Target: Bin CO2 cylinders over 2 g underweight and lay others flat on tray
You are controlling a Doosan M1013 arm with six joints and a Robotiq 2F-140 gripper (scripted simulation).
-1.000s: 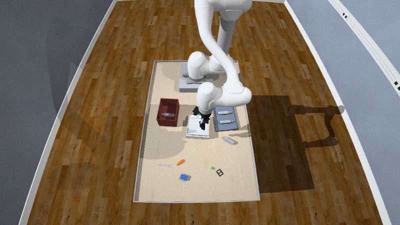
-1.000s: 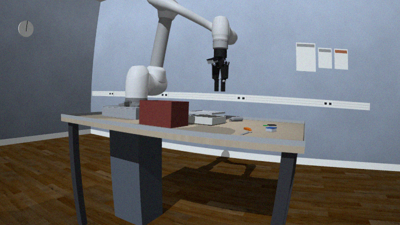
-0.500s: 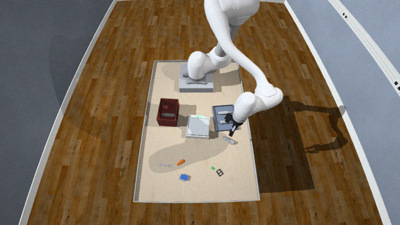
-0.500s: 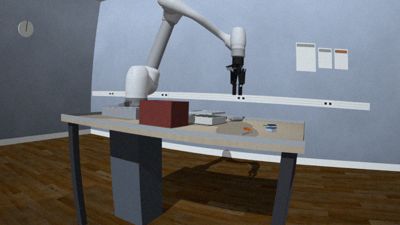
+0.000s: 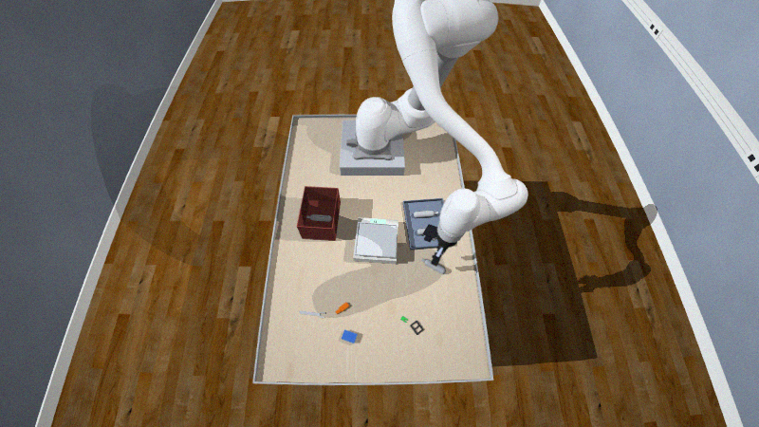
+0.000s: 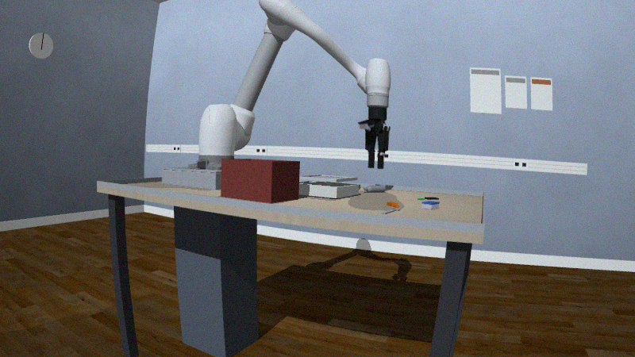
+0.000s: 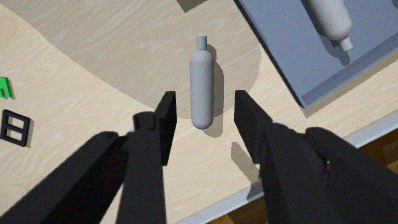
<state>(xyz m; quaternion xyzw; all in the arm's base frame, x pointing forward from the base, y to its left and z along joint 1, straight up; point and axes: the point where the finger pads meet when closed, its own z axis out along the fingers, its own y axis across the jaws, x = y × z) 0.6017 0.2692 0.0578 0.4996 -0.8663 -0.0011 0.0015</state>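
Observation:
A grey CO2 cylinder [image 5: 429, 263] [image 6: 375, 188] [image 7: 202, 82] lies flat on the table, just in front of the blue-grey tray [image 5: 410, 236] [image 7: 290, 60]. My gripper [image 5: 436, 259] [image 6: 375, 165] [image 7: 205, 106] hangs well above this cylinder, fingers apart on either side of it in the wrist view, open and empty. Two cylinders [image 5: 424, 213] [image 5: 422, 232] lie flat in the tray; one of them shows in the wrist view [image 7: 332, 20]. Another cylinder [image 5: 319, 218] lies in the dark red scrap bin [image 5: 318, 234] [image 6: 259, 179]. The white scale [image 5: 376, 241] [image 6: 332, 190] stands between bin and tray.
The table's right edge [image 5: 476, 265] runs close beside the loose cylinder. Towards the front lie an orange piece [image 5: 342, 307], a thin metal tool [image 5: 313, 314], a blue block [image 5: 349, 336], a green chip [image 5: 404, 319] and a small black frame [image 5: 416, 327]. The robot's base [image 5: 371, 161] stands at the back.

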